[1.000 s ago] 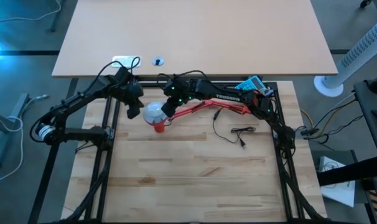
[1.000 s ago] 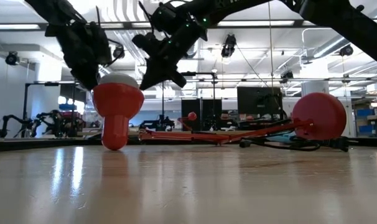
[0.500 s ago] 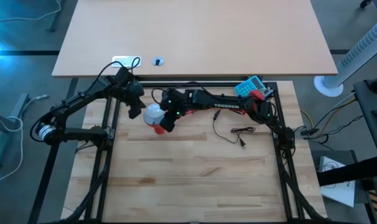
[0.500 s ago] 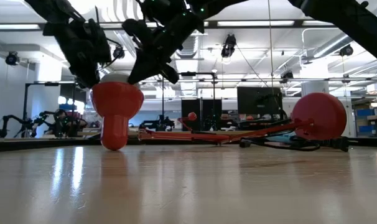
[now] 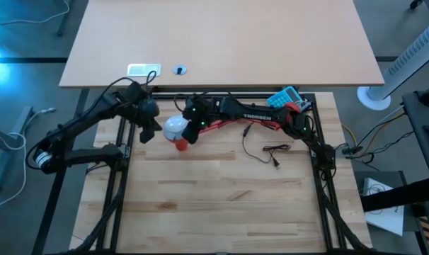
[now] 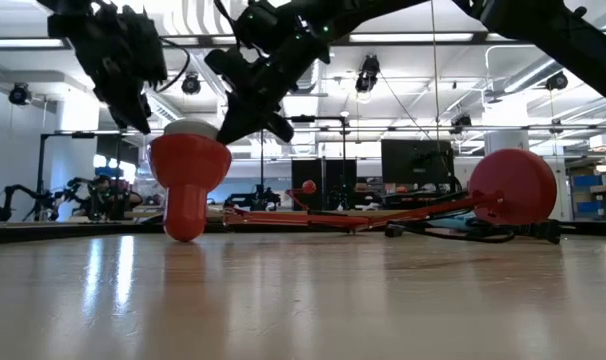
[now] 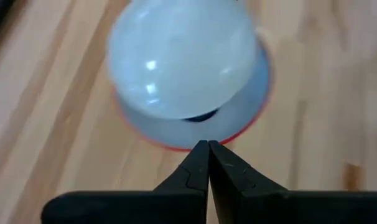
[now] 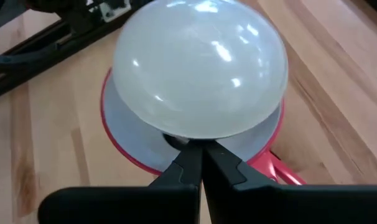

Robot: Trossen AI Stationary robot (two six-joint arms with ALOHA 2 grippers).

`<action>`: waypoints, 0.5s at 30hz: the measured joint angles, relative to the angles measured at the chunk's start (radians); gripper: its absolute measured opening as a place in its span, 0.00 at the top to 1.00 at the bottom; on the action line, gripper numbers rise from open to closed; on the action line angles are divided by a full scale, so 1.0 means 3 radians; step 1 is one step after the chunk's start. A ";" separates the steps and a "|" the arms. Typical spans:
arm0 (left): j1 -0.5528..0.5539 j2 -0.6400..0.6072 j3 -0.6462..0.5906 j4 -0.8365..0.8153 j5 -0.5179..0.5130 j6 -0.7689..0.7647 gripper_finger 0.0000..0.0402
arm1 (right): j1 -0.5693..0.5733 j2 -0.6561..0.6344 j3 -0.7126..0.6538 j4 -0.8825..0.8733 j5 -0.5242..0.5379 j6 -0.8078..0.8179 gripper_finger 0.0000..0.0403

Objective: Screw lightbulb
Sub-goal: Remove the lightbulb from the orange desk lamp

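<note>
Lightbulb (image 5: 174,127) sat loose in red lamp shade (image 6: 188,162), upper-left centre of frame. My left gripper (image 7: 208,152) and right gripper (image 8: 200,151) clenched empty beside it (neither grasping). Screwing unfinished; next: open, grip dome, twist.

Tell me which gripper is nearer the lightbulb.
Right. The right gripper sits at the lightbulb's edge, fingers shut, its tip reaching under the dome. The left gripper, also shut, is on the bulb's other side, slightly farther off.
</note>
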State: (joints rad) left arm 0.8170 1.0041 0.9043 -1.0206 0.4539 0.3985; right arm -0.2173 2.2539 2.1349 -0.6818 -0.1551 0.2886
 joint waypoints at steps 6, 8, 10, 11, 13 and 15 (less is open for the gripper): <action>0.0214 0.0156 -0.0118 0.0214 -0.0227 0.0071 1.00 | 0.0064 -0.0011 0.0046 -0.0147 -0.0006 -0.0001 1.00; 0.0292 0.0277 -0.0161 0.0381 -0.0203 0.0116 1.00 | 0.0111 -0.0016 0.0072 -0.0146 -0.0014 -0.0008 1.00; 0.0332 0.0422 -0.0173 0.0555 -0.0193 0.0123 1.00 | 0.0153 -0.0018 0.0097 -0.0145 -0.0015 -0.0008 1.00; 0.0339 0.0483 -0.0170 0.0608 -0.0183 0.0126 1.00 | 0.0172 -0.0018 0.0103 -0.0140 -0.0015 -0.0007 1.00; 0.0341 0.0597 -0.0125 0.0674 -0.0150 0.0128 1.00 | 0.0191 -0.0018 0.0103 -0.0134 -0.0011 -0.0006 1.00; 0.0341 0.0687 -0.0092 0.0744 -0.0063 0.0136 1.00 | 0.0196 -0.0018 0.0103 -0.0134 -0.0009 0.0013 1.00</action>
State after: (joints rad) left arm 0.9191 1.2103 0.8766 -0.7975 0.4349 0.4392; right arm -0.1586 2.2486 2.1658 -0.7221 -0.1577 0.2925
